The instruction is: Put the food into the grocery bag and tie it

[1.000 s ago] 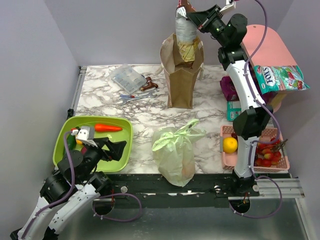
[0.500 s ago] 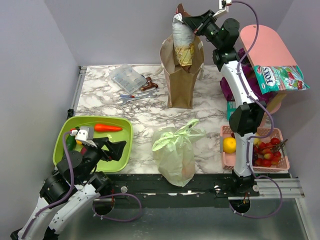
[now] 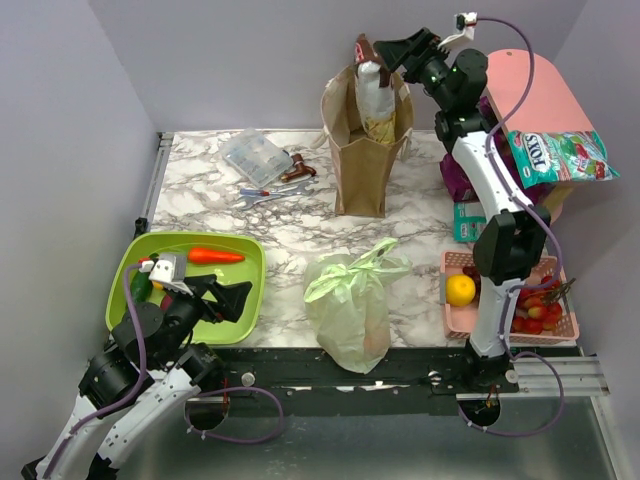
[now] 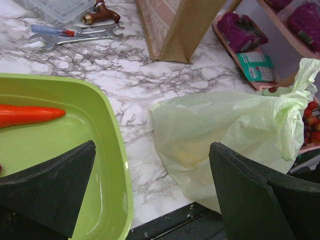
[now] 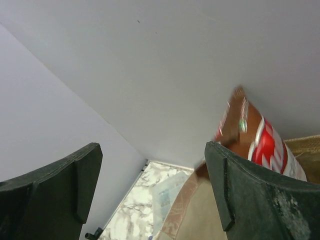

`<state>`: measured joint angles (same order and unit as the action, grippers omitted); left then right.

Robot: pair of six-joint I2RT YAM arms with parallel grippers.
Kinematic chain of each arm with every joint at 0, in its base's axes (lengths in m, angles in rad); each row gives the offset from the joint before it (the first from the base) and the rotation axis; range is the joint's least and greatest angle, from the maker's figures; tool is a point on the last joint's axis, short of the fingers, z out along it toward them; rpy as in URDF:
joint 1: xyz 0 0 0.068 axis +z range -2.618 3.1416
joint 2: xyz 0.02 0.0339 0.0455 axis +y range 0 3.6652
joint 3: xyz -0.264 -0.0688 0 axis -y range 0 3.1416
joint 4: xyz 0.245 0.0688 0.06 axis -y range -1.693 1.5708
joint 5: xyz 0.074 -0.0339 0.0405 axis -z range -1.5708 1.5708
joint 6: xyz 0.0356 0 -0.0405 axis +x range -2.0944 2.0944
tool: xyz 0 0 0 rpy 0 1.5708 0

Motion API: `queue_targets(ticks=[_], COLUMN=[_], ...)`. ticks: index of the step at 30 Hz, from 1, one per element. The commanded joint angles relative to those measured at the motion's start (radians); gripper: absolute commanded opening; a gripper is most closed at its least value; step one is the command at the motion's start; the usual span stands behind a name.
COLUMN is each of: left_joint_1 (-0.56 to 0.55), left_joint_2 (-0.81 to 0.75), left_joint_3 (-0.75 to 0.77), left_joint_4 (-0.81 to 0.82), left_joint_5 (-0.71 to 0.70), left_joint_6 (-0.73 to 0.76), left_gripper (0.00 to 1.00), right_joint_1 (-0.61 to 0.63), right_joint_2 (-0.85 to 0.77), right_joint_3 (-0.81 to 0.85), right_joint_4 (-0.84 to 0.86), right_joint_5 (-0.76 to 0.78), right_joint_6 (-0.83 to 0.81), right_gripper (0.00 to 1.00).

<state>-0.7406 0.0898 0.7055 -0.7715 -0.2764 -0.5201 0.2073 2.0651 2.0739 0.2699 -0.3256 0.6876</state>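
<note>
The pale green grocery bag (image 3: 348,305) (image 4: 225,132) stands at the table's front edge, its handles bunched together at the top; something yellowish shows faintly through it. A round orange fruit (image 3: 460,290) lies in the pink basket (image 3: 452,320) on the right. My left gripper (image 3: 228,298) (image 4: 150,165) hangs open over the right end of the green tray (image 3: 245,255) (image 4: 107,130), with nothing between its fingers. My right gripper (image 3: 398,48) (image 5: 152,170) is open, high above the brown paper bag (image 3: 365,160) (image 5: 200,220). A red-and-silver snack bag (image 3: 376,88) (image 5: 257,142) sticks out of that bag, free of the fingers.
A carrot (image 3: 215,256) (image 4: 30,114) lies in the green tray. A clear plastic box (image 3: 255,155) and wrenches (image 3: 270,193) (image 4: 75,37) lie at the back left. Pink shelves (image 3: 530,100) with packets stand on the right. Red fruit (image 3: 535,315) fills the basket's right side.
My right gripper has opened and let go of the snack bag, which has sunk lower into the brown paper bag. The left arm has not moved.
</note>
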Motion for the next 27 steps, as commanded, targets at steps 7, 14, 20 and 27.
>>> queue_targets(ticks=[7,14,20,27], left_joint_1=[0.004,0.004,0.004,0.004], left_joint_2=[-0.011,-0.01,-0.008,0.0], left_joint_3=[-0.004,-0.004,-0.004,-0.006], left_joint_4=[0.012,0.013,0.012,0.017], left_joint_5=[0.005,0.005,0.004,0.009], left_joint_6=[0.008,0.009,0.009,0.015], left_gripper=[0.99,0.98,0.99,0.98], right_joint_1=[-0.008,-0.008,-0.008,-0.008], right_joint_2=[-0.239,-0.331,-0.418,-0.546], right_joint_3=[-0.089,-0.12,-0.161,-0.245], right_joint_4=[0.115,0.099,0.016,-0.126], right_joint_5=[0.076,0.092,0.115,0.17], right_joint_6=[-0.013,-0.03,-0.079,-0.148], right_gripper=[0.91,0.91,0.91,0.9])
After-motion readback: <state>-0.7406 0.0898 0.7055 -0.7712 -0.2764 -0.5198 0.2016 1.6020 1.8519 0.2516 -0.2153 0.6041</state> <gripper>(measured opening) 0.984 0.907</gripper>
